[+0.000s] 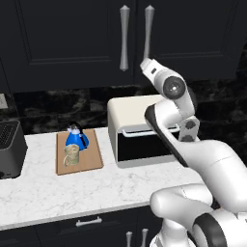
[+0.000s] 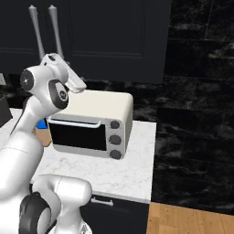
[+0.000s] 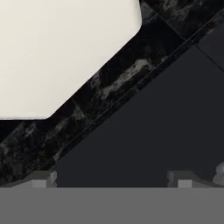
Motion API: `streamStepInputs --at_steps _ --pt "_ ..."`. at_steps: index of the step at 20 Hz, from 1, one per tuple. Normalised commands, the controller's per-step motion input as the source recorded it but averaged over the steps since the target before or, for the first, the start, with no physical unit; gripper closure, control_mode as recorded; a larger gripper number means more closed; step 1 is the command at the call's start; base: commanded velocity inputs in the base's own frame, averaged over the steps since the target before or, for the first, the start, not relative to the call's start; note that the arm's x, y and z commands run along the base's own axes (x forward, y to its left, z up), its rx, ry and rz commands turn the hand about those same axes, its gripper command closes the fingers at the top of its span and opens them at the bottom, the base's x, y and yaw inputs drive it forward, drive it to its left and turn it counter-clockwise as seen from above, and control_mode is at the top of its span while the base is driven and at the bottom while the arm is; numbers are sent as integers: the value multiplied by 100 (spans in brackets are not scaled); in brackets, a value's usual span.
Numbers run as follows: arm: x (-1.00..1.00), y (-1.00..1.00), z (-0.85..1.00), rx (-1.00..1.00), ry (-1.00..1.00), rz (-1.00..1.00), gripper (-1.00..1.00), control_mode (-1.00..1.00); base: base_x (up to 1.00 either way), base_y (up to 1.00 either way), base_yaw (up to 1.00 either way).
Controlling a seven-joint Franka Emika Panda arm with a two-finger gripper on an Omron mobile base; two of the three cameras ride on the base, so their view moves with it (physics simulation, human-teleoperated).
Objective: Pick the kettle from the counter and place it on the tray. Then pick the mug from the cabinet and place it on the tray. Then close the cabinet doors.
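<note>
Nearest to us, the counter (image 1: 58,190) is white marble-look stone with faint grey veins, sitting over dark drawers (image 1: 89,223); we count one silver drawer pull in the left base view. On it lies one tray (image 1: 91,161), a flat light-brown wooden board. It holds two things: one mug (image 1: 71,155), beige and mottled, standing upright at the nearer part of the board, and just behind it one kettle (image 1: 76,138), bright blue and cone-shaped with a black arched handle and a black lid knob. Whether the two touch we cannot tell. To the tray's right stands one white toaster oven (image 1: 137,137) with a dark glass door; in the right base view we count three round knobs down its front. At the left edge of the counter sits one dark appliance (image 1: 9,147).

Higher up, our gripper (image 3: 113,180) has its jaws spread wide with nothing between them; in the hand view the two fingertips (image 3: 43,178) stand far apart before a dark panel, with the toaster's pale top beyond.

Farthest back, above the black marbled backsplash (image 1: 48,108), hangs the cabinet (image 1: 62,43). Its two cabinet doors (image 1: 188,34) are black, panelled and shut, with two long silver bar handles (image 1: 124,38) side by side.
</note>
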Motion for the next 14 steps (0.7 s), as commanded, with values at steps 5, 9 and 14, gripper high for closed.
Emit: streamStepInputs --at_steps 5,9,14 --pt "65 -11 0 0 0 -15 -100 -100 0 0 0" --pt "50 -19 0 0 0 -11 -100 -100 0 0 0" --pt "5 -35 0 0 0 -7 -100 -100 0 0 0"
